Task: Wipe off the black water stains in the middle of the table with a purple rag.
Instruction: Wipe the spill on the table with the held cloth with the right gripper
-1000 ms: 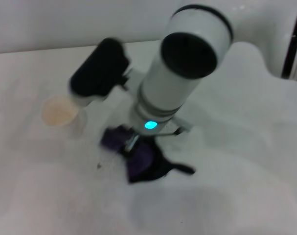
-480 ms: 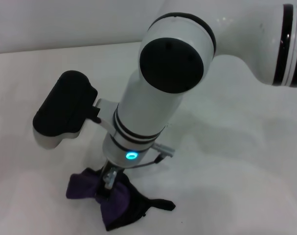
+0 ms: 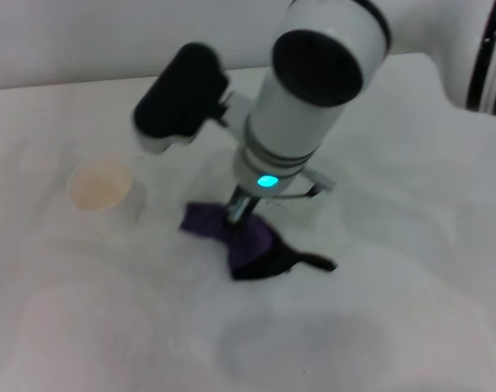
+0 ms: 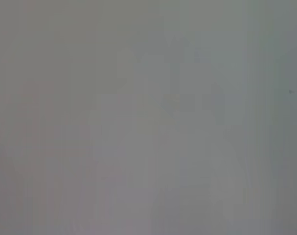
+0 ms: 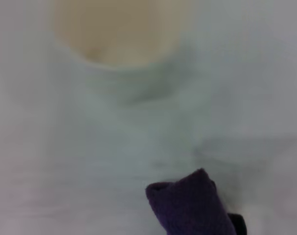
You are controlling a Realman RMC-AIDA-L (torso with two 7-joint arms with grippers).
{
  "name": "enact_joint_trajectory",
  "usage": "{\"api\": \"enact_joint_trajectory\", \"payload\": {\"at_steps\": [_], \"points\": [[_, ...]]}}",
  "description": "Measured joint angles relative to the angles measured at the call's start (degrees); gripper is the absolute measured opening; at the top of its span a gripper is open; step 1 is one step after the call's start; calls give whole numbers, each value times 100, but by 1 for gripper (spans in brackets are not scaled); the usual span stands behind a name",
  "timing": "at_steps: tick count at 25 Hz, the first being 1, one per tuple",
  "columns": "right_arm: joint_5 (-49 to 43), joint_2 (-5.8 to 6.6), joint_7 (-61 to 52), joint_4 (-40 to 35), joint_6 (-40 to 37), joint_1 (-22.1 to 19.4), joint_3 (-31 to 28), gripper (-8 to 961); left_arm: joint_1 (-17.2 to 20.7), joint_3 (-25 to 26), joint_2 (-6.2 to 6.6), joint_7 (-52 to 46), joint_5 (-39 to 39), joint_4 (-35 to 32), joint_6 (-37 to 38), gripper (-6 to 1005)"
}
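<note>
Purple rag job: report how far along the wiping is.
Done: no black stain shows on the bare table around the rag. In hand: the right gripper presses the purple rag onto the table, beside the paper cup. Left: whatever lies under the rag is hidden, so a clean finish cannot be confirmed. The left gripper is not in view.

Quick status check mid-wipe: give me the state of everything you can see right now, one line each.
purple rag: bunched, lying on the table under the right gripper, black strip trailing to the robot's right.
right gripper: down on the rag; its fingers are closed on it.
paper cup: upright, open, apart from the rag on the robot's left.
table: no black stain visible on its exposed surface.
left gripper: not in view.
</note>
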State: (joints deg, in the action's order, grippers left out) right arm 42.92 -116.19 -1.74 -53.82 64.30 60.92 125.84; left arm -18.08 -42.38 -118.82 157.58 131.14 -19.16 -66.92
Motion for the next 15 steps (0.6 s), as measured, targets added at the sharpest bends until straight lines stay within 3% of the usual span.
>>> {"api": "enact_joint_trajectory", "payload": {"at_steps": [15], "points": [[-1976, 69, 69, -102, 852, -1039, -1820, 53, -90, 2, 17, 0, 19, -1, 87, 892]]}}
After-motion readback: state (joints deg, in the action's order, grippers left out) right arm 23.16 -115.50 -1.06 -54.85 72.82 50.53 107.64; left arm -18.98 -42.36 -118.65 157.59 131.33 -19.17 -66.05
